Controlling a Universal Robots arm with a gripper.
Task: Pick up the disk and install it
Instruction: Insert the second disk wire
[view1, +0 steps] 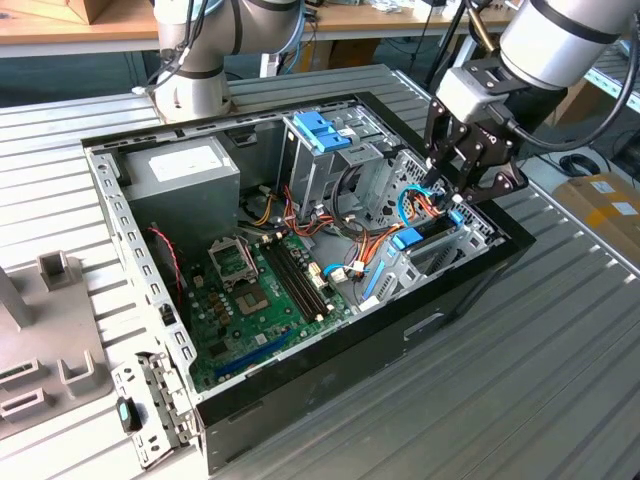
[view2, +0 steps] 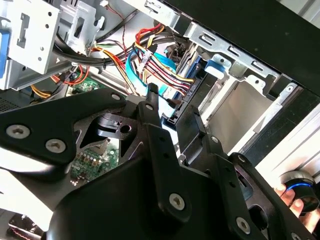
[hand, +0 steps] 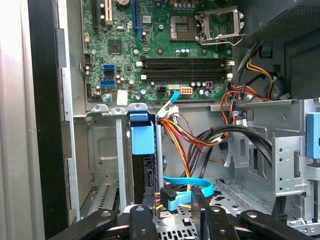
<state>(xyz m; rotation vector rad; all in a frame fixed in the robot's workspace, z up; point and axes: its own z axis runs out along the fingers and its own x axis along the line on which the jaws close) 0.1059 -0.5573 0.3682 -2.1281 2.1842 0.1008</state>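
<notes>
Blue-railed disk (hand: 142, 137) upright beside bay wall (hand: 102, 150)

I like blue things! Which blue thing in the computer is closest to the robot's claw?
The blue cable, right at the gripper's fingertips. The other one, the blue latch on the metal drive cage, sits farther off.

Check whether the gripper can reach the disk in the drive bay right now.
Probably yes: the gripper hangs close above the disk; only a blue cable and orange wires crowd the gap.
</notes>
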